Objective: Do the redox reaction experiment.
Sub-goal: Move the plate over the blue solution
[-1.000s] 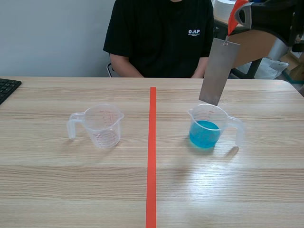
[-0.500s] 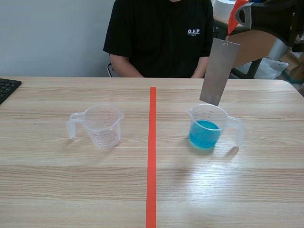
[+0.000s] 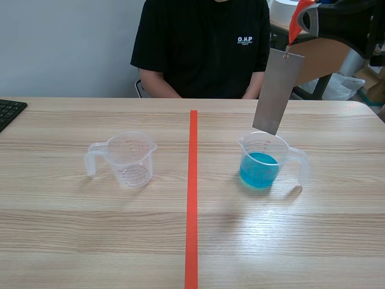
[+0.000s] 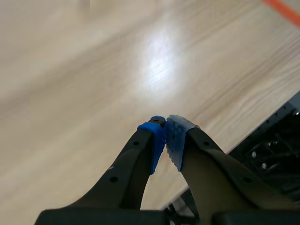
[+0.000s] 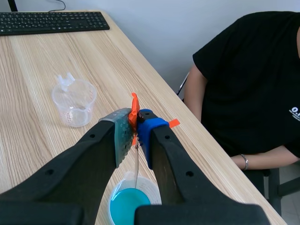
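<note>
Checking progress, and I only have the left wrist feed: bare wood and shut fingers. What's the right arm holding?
Observer: The right gripper is shut on an orange tab at the top of a grey metal sheet, held up high.
Operator: Is the sheet in the solution yet?
Observer: Not yet. Its lower edge hangs at about rim height over the measuring cup, above the blue liquid and not touching it.
Operator: Second cup?
Observer: An empty clear cup stands well to the left of the blue one, with its handle pointing away from it.
</note>
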